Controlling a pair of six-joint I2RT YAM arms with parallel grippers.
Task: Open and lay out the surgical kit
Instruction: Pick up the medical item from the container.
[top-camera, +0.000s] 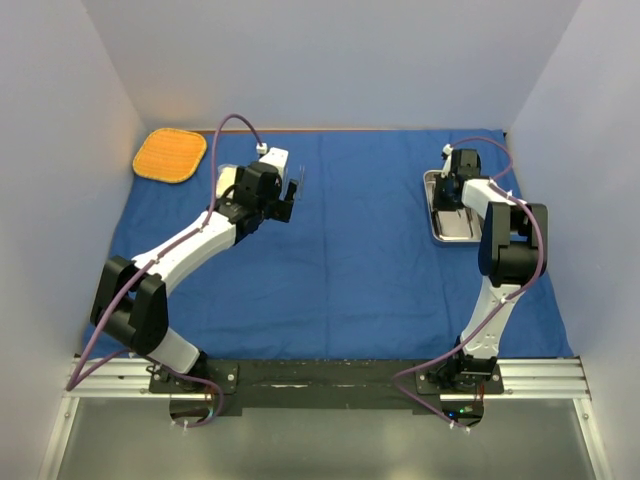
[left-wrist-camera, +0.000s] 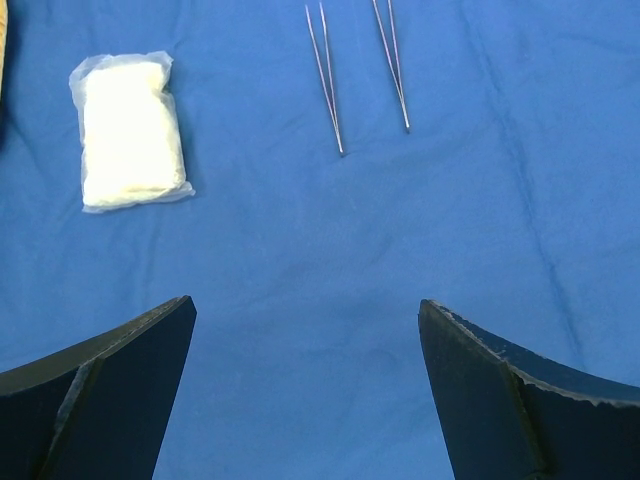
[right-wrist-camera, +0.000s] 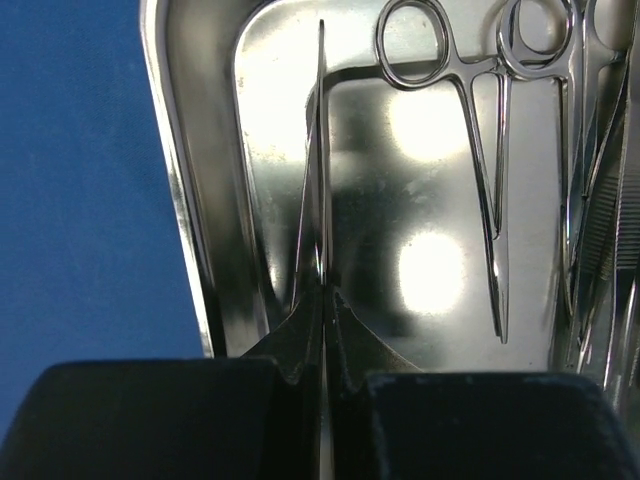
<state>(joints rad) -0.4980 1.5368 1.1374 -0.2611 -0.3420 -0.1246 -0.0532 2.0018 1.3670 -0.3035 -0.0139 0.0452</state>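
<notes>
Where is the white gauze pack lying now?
The gauze pack lies upper left in the left wrist view, on the blue cloth, left of two thin tweezers.

We see a blue cloth (top-camera: 350, 270) spread flat, an orange mat (top-camera: 170, 155) at its far left corner and a steel tray (top-camera: 441, 230) on its right side. The right hand (top-camera: 450, 200) hangs over the tray. The left hand (top-camera: 288, 203) is over the cloth, perhaps beside thin instruments.

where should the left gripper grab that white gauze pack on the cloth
Across its short width, near the middle, coming straight down from above. The gauze pack lies flat on the blue cloth, longer one way than the other and softly bulging, with bare cloth along both long sides for the open left gripper to straddle it.
</notes>
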